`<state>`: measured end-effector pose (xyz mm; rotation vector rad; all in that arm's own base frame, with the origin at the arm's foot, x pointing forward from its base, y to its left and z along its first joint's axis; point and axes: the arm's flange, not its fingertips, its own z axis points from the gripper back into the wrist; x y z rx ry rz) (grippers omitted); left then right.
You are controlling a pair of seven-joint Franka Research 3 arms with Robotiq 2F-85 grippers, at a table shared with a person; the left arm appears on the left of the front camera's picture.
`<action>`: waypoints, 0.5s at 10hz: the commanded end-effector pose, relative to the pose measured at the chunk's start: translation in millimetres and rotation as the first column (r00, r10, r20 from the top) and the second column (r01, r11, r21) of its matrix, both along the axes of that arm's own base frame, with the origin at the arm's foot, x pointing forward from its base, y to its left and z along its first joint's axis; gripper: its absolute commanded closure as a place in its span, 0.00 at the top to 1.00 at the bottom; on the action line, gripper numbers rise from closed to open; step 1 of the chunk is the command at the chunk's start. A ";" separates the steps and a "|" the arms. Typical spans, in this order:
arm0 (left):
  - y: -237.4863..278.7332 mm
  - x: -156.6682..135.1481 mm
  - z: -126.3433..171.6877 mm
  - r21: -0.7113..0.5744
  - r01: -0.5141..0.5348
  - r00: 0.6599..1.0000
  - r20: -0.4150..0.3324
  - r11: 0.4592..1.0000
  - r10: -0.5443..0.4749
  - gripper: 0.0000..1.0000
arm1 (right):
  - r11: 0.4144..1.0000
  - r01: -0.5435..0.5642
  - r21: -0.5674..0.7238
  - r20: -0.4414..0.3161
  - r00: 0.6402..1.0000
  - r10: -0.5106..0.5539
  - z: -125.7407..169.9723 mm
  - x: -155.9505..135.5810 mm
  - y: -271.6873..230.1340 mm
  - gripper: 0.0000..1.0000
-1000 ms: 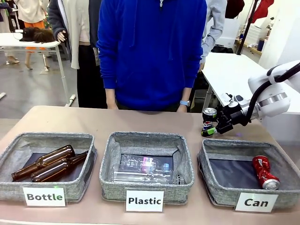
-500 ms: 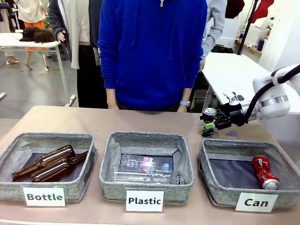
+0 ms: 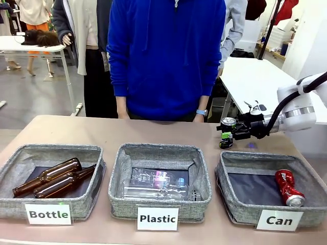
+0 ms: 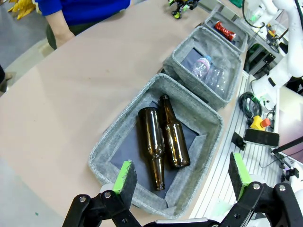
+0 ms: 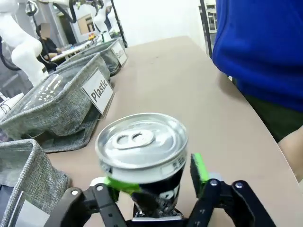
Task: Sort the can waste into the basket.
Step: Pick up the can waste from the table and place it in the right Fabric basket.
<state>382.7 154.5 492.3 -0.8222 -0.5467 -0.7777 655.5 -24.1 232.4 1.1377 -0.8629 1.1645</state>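
A dark crushed can with a silver top stands upright on the table behind the basket labelled "Can". My right gripper reaches in from the right and is closing on this can; in the right wrist view the green pads are on either side of the dark can, with a gap still at the right pad. A red crushed can lies in the right part of the Can basket. My left gripper hangs open above the Bottle basket, holding nothing.
The Bottle basket holds two brown bottles. The Plastic basket holds clear plastic bottles. A person in a blue top stands at the far edge, hands down by the table.
My right gripper has levelled out and shifted slightly left, and its jaws have narrowed onto the dark can. The left arm and the basket contents are unchanged.
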 end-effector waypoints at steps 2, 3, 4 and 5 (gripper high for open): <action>0.5 -2.1 2.0 -0.004 0.009 1.000 0.004 1.000 -0.009 1.00 | 1.000 -0.015 0.023 0.021 1.000 0.014 0.6 3.2 -0.6 0.00; 0.5 -2.1 2.0 -0.004 0.009 1.000 0.004 1.000 -0.009 1.00 | 1.000 -0.015 0.020 0.018 1.000 0.014 0.4 3.4 -0.8 0.16; 0.5 -2.1 2.0 -0.004 0.009 1.000 0.004 1.000 -0.009 1.00 | 1.000 -0.014 0.023 0.016 1.000 0.014 0.7 3.5 -0.9 0.07; 0.5 -2.1 2.0 -0.004 0.009 1.000 0.004 1.000 -0.009 1.00 | 1.000 -0.004 0.023 0.007 1.000 0.004 0.8 3.9 -1.3 0.00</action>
